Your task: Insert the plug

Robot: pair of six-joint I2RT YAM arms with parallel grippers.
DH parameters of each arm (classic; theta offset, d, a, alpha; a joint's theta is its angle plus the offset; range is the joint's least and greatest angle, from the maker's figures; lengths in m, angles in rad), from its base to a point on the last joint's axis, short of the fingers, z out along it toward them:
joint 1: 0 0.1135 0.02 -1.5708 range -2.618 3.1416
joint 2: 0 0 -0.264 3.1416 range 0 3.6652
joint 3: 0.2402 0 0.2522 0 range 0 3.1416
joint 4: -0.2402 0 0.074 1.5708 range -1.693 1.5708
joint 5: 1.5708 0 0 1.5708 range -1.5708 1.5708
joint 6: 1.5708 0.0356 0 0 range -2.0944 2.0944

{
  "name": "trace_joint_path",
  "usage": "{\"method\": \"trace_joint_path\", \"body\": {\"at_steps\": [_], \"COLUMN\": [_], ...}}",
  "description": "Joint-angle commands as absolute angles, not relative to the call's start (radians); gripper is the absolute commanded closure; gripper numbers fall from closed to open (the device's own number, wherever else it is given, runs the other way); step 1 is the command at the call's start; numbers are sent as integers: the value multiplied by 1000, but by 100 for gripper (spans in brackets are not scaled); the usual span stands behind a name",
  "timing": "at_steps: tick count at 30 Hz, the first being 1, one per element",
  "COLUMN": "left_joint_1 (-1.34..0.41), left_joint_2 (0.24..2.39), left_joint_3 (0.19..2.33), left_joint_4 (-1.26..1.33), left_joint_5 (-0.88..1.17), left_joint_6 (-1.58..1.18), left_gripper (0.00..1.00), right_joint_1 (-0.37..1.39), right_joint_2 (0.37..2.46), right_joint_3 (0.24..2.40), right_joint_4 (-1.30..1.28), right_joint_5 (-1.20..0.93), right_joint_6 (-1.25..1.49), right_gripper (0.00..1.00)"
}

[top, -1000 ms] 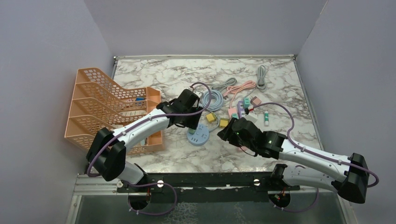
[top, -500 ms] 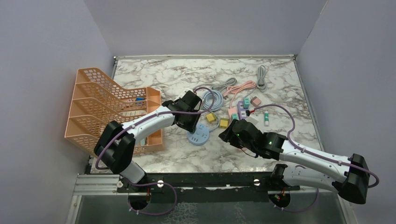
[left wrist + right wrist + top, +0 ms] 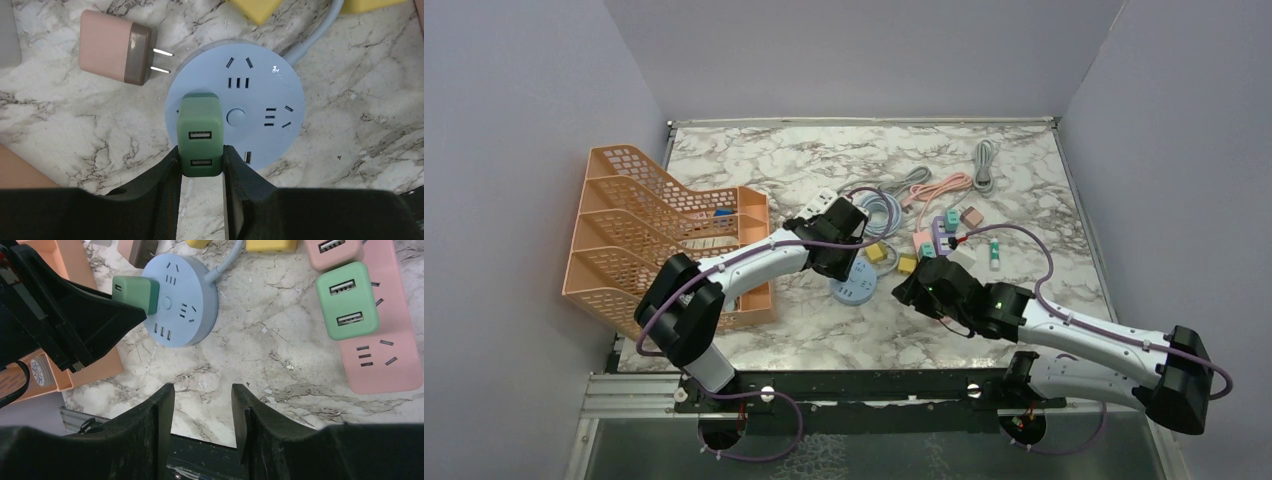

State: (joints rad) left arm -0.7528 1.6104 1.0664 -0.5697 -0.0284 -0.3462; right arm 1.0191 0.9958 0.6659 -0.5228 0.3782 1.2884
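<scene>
My left gripper (image 3: 200,156) is shut on a green USB plug (image 3: 200,129), which stands upright over the left part of the round blue socket hub (image 3: 255,112). The plug's prongs are hidden, so I cannot tell how deep it sits. In the top view the left gripper (image 3: 840,262) is right over the hub (image 3: 859,291). My right gripper (image 3: 202,390) is open and empty above bare marble, to the right of the hub (image 3: 187,310) and apart from it. It also shows in the top view (image 3: 914,287). The green plug also shows in the right wrist view (image 3: 135,292).
A pink plug (image 3: 115,52) lies beside the hub. A pink power strip (image 3: 385,340) holds another green charger (image 3: 347,300). Yellow plugs (image 3: 877,251), coiled cables (image 3: 944,185) and an orange rack (image 3: 654,230) are nearby.
My left gripper has come down and closed on the green plug, ending over the blue hub. The right arm has barely moved.
</scene>
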Motion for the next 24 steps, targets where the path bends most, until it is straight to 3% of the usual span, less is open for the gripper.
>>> {"method": "trace_joint_path", "body": {"at_steps": [1,6,21,24], "left_joint_1": [-759,-760,-759,-759], "left_joint_2": [1788,1834,1623,1608], "left_joint_3": [962,954,1058,1048], "left_joint_4": [-597,-586,-772,-780], "left_joint_5": [-197,-209,-100,-81], "left_joint_6": [-361,-353,-312,-306], "left_gripper": [100,100,100,93], "right_joint_1": [1018,1018,1018,1018], "right_joint_2": [1018,1067,1117,1125], "right_joint_3": [685,736,808,810], "right_joint_4": [-554,-610,-624,-614], "right_joint_5": [430,445,467,460], "right_joint_6": [1300,1294,1233,1233], "right_gripper": [55,56,54,54]}}
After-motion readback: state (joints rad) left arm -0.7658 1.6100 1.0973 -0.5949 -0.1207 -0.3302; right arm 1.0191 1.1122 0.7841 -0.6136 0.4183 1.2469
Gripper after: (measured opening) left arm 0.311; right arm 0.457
